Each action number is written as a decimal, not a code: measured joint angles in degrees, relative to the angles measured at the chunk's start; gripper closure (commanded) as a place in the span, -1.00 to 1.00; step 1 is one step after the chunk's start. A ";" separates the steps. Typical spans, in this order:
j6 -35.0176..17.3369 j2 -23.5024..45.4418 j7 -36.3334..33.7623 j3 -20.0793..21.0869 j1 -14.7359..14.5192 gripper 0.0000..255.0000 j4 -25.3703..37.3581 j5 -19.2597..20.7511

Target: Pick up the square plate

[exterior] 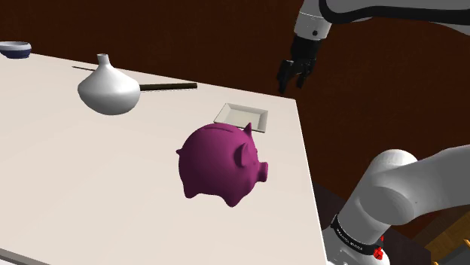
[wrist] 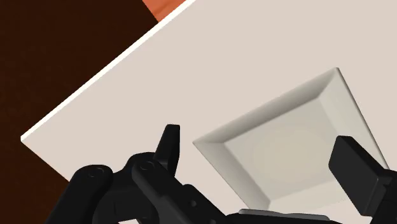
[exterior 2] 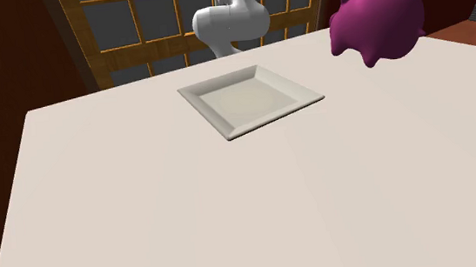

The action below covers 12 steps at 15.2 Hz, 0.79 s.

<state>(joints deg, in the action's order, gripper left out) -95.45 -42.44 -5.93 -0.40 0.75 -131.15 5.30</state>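
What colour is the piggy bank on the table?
The piggy bank is magenta, clearest in the shoulder view.

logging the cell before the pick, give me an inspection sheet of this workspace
surface: pale beige table, flat.
job's things: cream square plate, flat on the table near its edge, untouched.
clutter: magenta piggy bank beside the plate; white bulbous vase; thin dark rod; dark blue bowl at the shoulder view's far left.
grippers: black gripper open, above the plate, holding nothing.
cables: nothing seen.
surroundings: dark brown walls; wood-latticed window.
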 measured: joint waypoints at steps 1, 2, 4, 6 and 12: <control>0.00 0.00 0.00 0.00 0.00 -1.00 0.00 0.00; -0.42 1.09 1.44 -0.82 -0.30 -1.00 0.49 0.06; -1.45 4.46 6.51 -3.29 -1.45 -1.00 2.03 -0.01; -3.35 8.99 12.64 -6.17 -2.81 -1.00 3.53 -0.31; -4.90 24.42 32.32 -13.18 -6.92 -1.00 12.93 -3.78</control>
<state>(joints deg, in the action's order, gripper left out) -100.35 -18.01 26.39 -13.57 -6.17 -118.22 1.51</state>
